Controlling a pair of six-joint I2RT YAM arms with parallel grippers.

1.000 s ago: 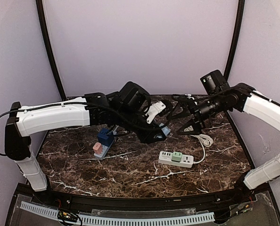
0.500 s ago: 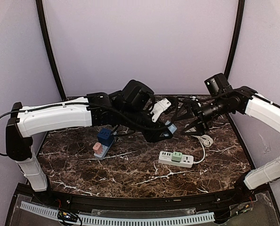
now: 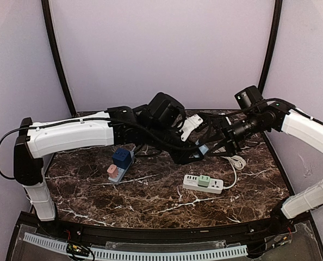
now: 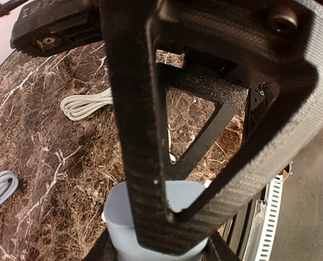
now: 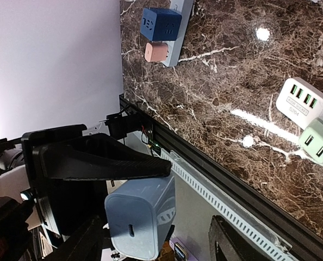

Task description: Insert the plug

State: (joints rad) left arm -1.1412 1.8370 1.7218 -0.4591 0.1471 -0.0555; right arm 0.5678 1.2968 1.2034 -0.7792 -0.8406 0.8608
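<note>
The light blue plug (image 3: 200,147) hangs in mid-air above the back middle of the marble table. My left gripper (image 3: 194,153) is shut on it. In the left wrist view the plug (image 4: 123,217) sits between my own fingers at the bottom edge, and a finger of the other gripper (image 4: 145,125) crosses in front. My right gripper (image 3: 216,148) is open, its jaws wide on either side of the plug (image 5: 142,220), with the left gripper's finger (image 5: 96,160) lying on the plug. A white power strip (image 3: 194,181) holding a green adapter (image 3: 204,181) lies below.
A second strip with a blue cube plug (image 3: 121,158) and a pink plug (image 3: 112,170) lies at centre left; these also show in the right wrist view (image 5: 160,23). A coiled white cable (image 3: 237,161) lies right of the grippers. A black rail (image 3: 167,234) runs along the near edge.
My left arm has carried the plug to the right and a little up. The right gripper has closed the gap and now straddles the plug.
</note>
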